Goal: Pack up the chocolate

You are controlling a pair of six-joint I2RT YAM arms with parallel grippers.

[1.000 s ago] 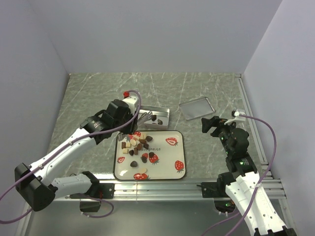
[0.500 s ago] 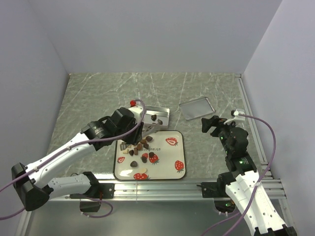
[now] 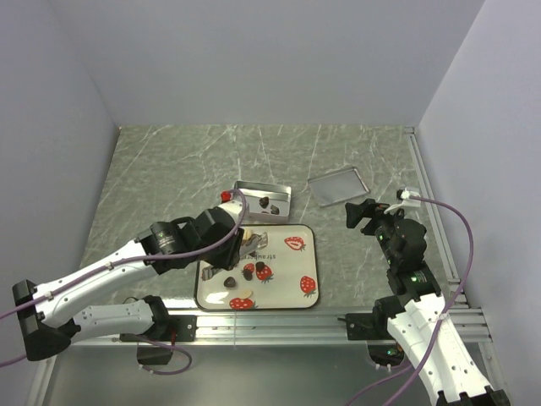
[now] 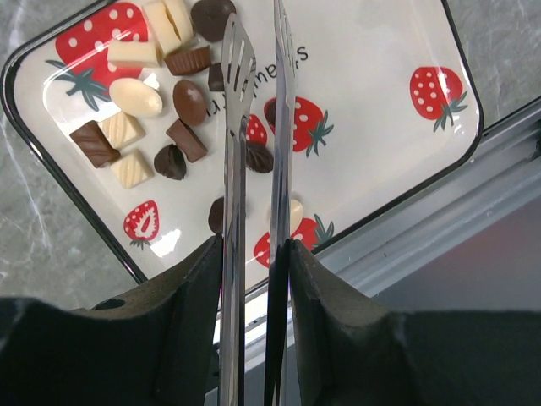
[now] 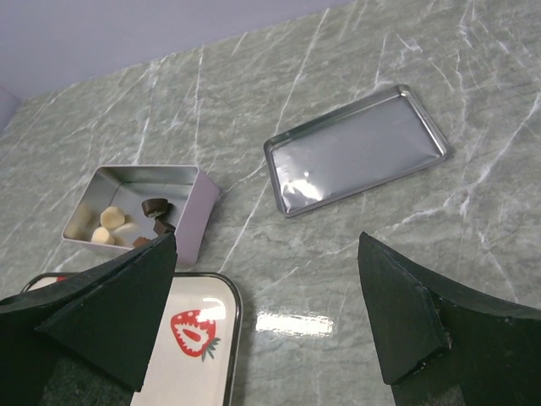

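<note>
Looking down through the left wrist camera, I see the left gripper (image 4: pixel 254 251) clenched on a pair of slotted metal tongs (image 4: pixel 234 127). Its two fingers (image 4: pixel 199 296) press the handles from either side. The two blades run out side by side with a narrow gap between them, over the strawberry-print tray (image 4: pixel 406 182). Their tips reach above the printed lettering near the middle of it.

Most of the chocolate (image 4: pixel 188 100) lies loose on that tray, bunched toward one end. I can make out cream-white blocks and an oval cream piece, light brown cups and dark brown squares. A few more dark pieces sit under and just beside the blades, on the red printed strawberries. From the top camera the left arm reaches across the tray's left half and hides part of the pile.

The right gripper (image 5: pixel 266 254) is released, with its jaws spread wide, and it hangs above the marble table (image 3: pixel 169 169) well to the right of the tray. Through its wrist camera I see the small metal tin (image 5: pixel 201 211) standing open on the table just beyond the tray's far edge. Several cream pieces (image 5: pixel 106 227) and at least one dark piece lie inside it. The tin's flat lid (image 5: pixel 355 156) lies on the table to the right of the tin, apart from it, with its inner side facing up.
</note>
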